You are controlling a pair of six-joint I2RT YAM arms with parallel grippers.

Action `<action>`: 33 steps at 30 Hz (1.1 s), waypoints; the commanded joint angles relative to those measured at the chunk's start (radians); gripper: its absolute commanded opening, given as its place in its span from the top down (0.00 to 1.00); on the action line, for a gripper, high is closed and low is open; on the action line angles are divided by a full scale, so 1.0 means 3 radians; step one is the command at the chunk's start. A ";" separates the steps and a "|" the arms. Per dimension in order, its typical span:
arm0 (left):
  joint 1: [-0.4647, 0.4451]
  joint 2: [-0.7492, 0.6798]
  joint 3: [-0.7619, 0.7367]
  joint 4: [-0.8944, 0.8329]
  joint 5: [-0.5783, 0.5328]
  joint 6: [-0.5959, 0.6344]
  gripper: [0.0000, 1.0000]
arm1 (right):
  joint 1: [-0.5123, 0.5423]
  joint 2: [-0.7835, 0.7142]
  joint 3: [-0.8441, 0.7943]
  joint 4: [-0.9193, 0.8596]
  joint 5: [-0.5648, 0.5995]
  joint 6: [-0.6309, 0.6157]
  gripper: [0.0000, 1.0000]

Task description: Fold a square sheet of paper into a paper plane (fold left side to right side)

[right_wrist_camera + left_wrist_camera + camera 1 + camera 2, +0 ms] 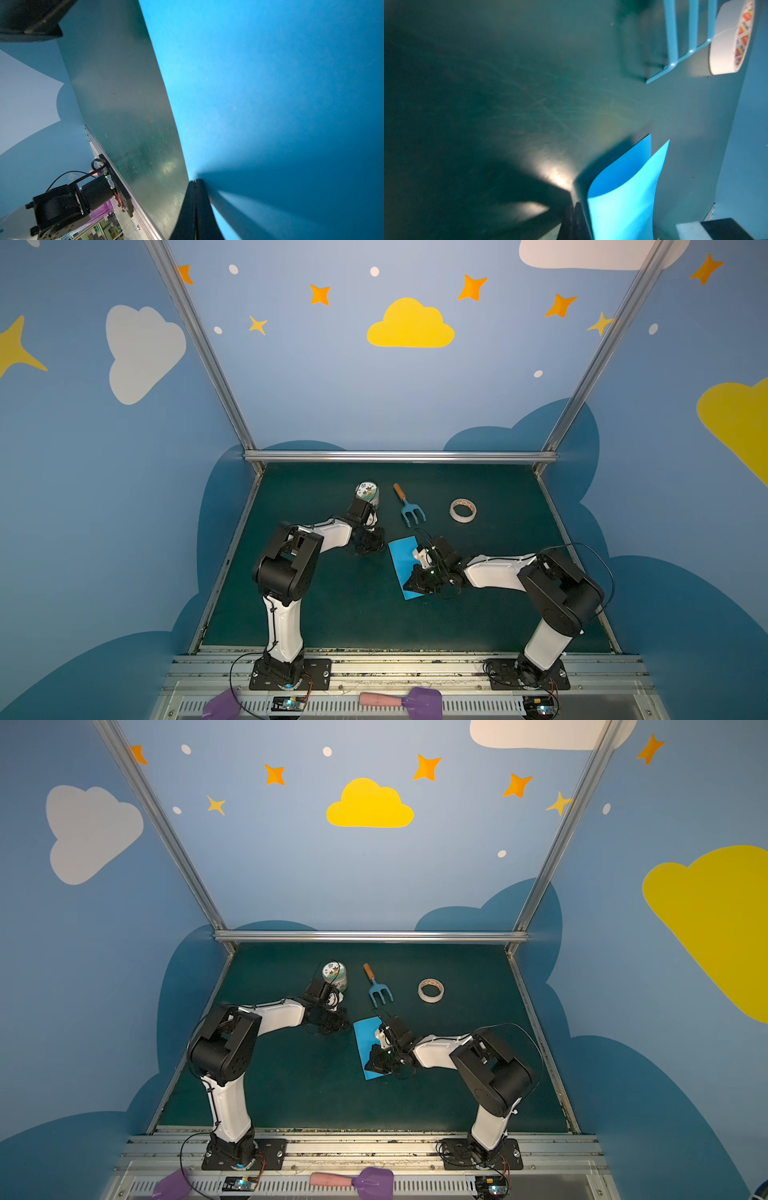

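Pink-handled purple spade [415,699] lies at the bottom edge, off the bench [332,614]. Left of centre, the left end effector [573,218] has its fingers together, empty, just beside the square sheet of paper [400,558], which lies mid-frame doubled over, upper layer bowed. The right end effector [196,199], fingers together, touches its lower right part. A tape roll [462,511] sits further right.
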 commanded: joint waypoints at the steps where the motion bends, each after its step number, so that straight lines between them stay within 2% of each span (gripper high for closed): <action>1: -0.0074 -0.0461 -0.0161 -0.0144 -0.0014 0.0013 0.96 | 0.0032 0.0119 -0.0151 -0.0275 0.0185 0.0029 1.00; 6: -0.0345 -0.0773 -0.0415 0.0004 0.0082 -0.0133 0.96 | 0.0033 0.0132 -0.0148 -0.0255 0.0178 0.0043 1.00; 9: -0.0544 -0.0744 -0.0490 0.0127 0.0081 -0.0202 0.96 | 0.0033 0.0146 -0.0143 -0.0251 0.0177 0.0042 1.00; 13: -0.0658 -0.0615 -0.0595 0.0300 0.0064 -0.0285 0.96 | 0.0034 0.0164 -0.0151 -0.0241 0.0174 0.0046 1.00; 20: -0.0644 -0.0415 -0.0627 0.0322 -0.0038 -0.0238 0.96 | 0.0034 0.0169 -0.0139 -0.0245 0.0173 0.0048 1.00; 33: -0.0371 -0.0073 -0.0476 0.0202 -0.0102 -0.0079 0.96 | 0.0031 0.0175 -0.0161 -0.0224 0.0166 0.0054 1.00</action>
